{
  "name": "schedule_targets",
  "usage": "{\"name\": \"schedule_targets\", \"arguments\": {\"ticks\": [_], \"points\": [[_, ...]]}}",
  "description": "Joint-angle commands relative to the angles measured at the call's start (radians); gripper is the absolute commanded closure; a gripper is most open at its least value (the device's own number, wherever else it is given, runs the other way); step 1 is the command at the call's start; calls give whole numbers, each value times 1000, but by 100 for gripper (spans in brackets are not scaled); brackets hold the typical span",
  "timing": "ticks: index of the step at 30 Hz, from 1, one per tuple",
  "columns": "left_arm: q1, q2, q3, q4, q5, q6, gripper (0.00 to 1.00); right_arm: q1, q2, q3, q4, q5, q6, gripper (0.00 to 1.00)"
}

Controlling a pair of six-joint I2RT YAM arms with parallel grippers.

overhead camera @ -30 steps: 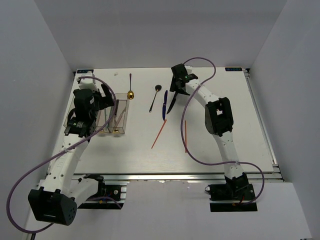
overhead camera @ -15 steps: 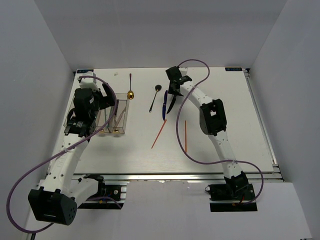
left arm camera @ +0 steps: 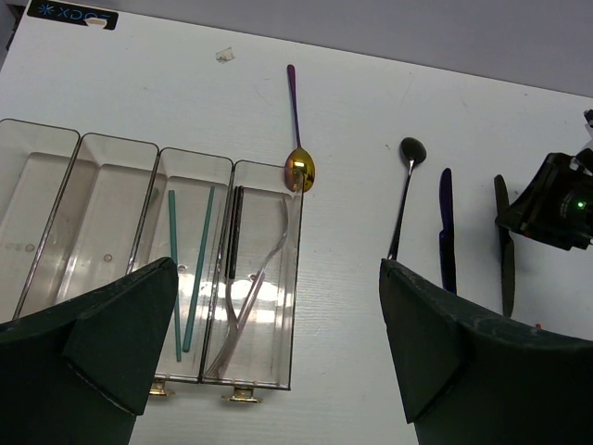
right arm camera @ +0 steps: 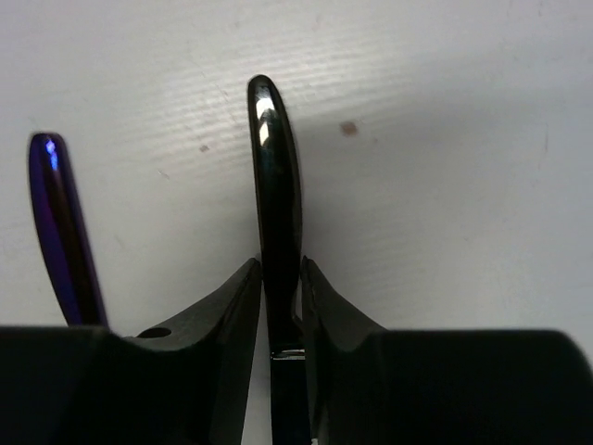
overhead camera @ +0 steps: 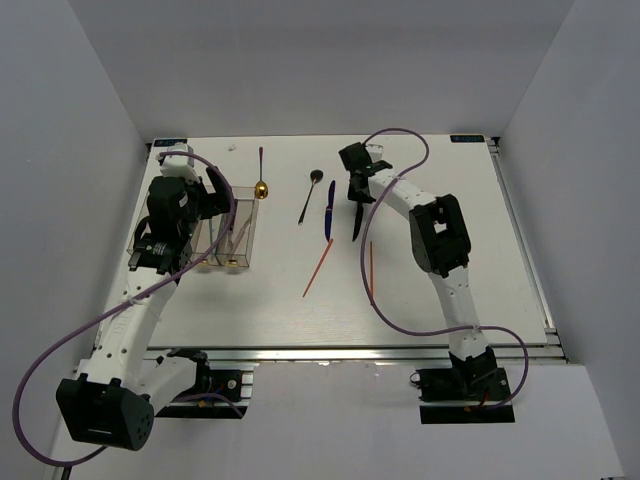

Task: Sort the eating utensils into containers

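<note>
Right arm: it reaches from its base at the near right edge across the tabletop point(overhead camera: 450, 200) and bends left at the elbow, with the wrist low over the far centre. The right gripper point(right arm camera: 278, 271) is closed down to a narrow slot and clamps the black knife point(right arm camera: 274, 167) by the sides; the knife's rounded end projects past the fingertips, and I cannot tell whether it is clear of the surface. The blue knife point(right arm camera: 61, 227) lies just beside it on the left, apart from it. Left arm: it rises from the near left corner and folds over, so that the left gripper point(left arm camera: 278, 269) hangs above the containers point(left arm camera: 119, 139) with its fingers spread wide and nothing between them. Containers: four joined bins at the left side. The two leftmost show no utensils, the third holds the teal chopsticks point(left arm camera: 185, 278), and the fourth holds the forks point(left arm camera: 250, 297) with a dark slim piece alongside. The gold-bowled spoon point(left arm camera: 298, 167) lies with its bowl at the far rim of the fourth bin, handle pointing away. The black spoon point(left arm camera: 404, 195) lies left of the blue knife. Two orange-red chopsticks point(overhead camera: 318, 268) lie loose near the tabletop's centre, well apart from each other.
</note>
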Motion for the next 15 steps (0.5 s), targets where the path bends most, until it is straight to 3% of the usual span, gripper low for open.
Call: {"name": "schedule_targets", "arguments": {"ticks": [1,7,10,11,15], "points": [[-1,-18,24,16,20,-8,2,-24,-11,-132,-76,-59,5,71],[-3,-6,23,12,9,-11,2,-22,8,-121,-104,-119,3,76],[-3,-1,18,18,-1,-21,2,-24,22,-118,-101,-145,-19,83],[-3,0,16,19,-8,-26,2,-26,33,-111,-104,-151,-29,97],[-3,13,21,15,-47,-81,2,-26,50,-75,-133,-176,-78,100]]}}
